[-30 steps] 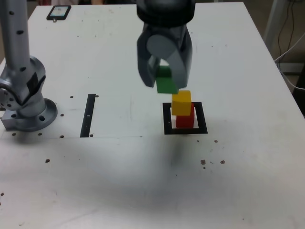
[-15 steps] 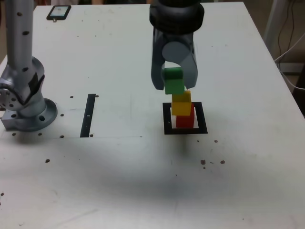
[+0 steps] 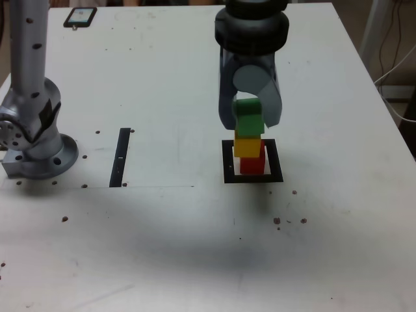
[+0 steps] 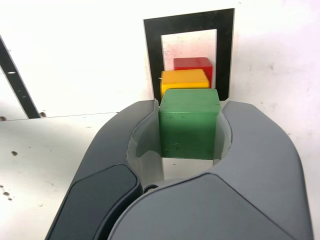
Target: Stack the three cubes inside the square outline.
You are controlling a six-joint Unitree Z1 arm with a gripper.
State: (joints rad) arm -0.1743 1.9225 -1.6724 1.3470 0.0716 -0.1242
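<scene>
Red cube (image 3: 253, 164): matte, plain; sits flat on the white centre of the square outline, at the bottom of the pile.
Yellow cube (image 3: 248, 145): same size; rests on the red cube, offset a little toward the exterior view's left, faces roughly square with it.
Green cube (image 3: 248, 118): same size; clamped between the two jaws of the gripper (image 3: 249, 121), upright, directly over the yellow cube; whether it touches is unclear.
Square outline (image 3: 227, 162): flat black frame, white centre, lying on the desk; about twice as wide as a cube.
</scene>
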